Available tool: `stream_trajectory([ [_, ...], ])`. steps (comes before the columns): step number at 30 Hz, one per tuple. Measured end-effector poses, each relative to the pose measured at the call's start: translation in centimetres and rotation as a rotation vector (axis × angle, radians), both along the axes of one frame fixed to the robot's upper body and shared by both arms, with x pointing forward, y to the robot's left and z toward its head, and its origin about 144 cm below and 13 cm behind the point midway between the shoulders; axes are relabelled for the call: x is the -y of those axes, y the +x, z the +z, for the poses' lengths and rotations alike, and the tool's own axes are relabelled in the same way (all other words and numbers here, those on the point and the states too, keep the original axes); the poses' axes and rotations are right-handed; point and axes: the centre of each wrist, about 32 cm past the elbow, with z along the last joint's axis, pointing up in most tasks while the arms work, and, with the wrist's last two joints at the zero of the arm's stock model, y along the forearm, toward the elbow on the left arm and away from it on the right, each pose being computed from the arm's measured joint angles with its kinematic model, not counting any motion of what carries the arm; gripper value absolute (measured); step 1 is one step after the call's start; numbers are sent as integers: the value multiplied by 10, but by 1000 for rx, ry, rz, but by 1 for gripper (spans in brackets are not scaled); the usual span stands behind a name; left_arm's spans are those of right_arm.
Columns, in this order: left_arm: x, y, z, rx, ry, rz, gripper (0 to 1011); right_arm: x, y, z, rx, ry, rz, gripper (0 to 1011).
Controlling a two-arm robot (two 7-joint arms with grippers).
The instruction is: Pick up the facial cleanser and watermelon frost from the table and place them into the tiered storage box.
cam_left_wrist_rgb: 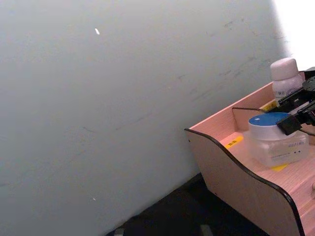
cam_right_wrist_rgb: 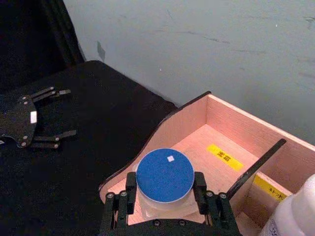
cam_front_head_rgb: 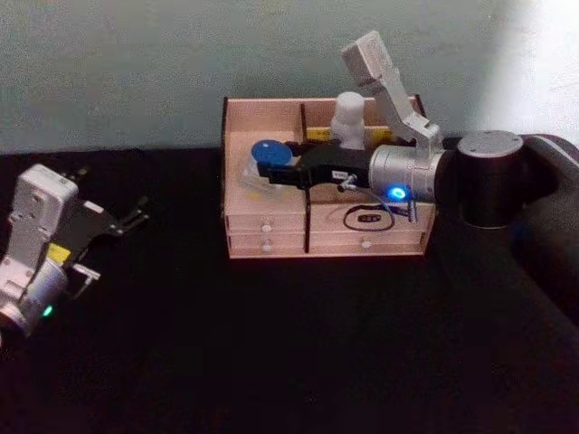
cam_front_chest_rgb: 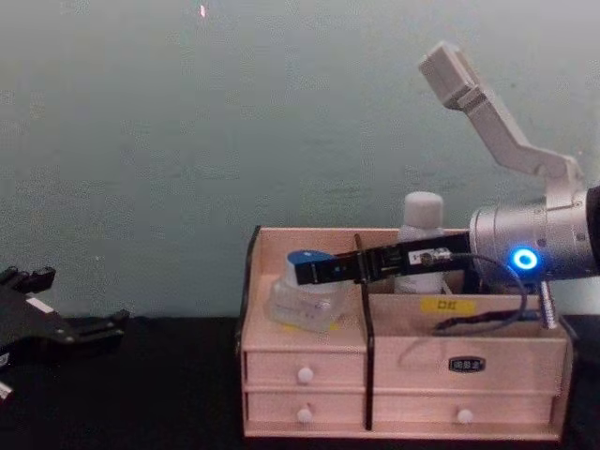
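Observation:
The tiered storage box stands at the back of the black table, also seen in the chest view. My right gripper reaches over its left upper compartment, shut on a clear jar with a blue lid, fingers pressing both sides. The jar hangs tilted, low inside that compartment. A white capped bottle stands upright in the rear right compartment. I cannot read labels to tell which is the facial cleanser and which the watermelon frost. My left gripper rests open at the table's left, holding nothing.
A black cloth covers the table, with bare room in front of the box and between the box and the left arm. A pale green wall rises right behind the box. Yellow labels lie on the compartment floors.

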Motion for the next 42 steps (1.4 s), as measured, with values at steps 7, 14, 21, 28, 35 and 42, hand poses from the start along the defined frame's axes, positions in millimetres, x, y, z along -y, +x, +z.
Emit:
stream_trajectory([
  [7,0,0,0,0,0,0,1001,-1,0,-1,1,-1,0,703],
  [14,0,0,0,0,0,0,1001,-1,0,0,1,-2,1,703],
  [21,0,0,0,0,0,0,1001,-1,0,0,1,-2,1,717],
  [28,0,0,0,0,0,0,1001,0,0,-1,0,-4,0,898],
  [35,0,0,0,0,0,0,1001,0,0,-1,0,-4,0,1000],
  [42,0,0,0,0,0,0,1001,0,-5,3,26,4,-3,1000],
])
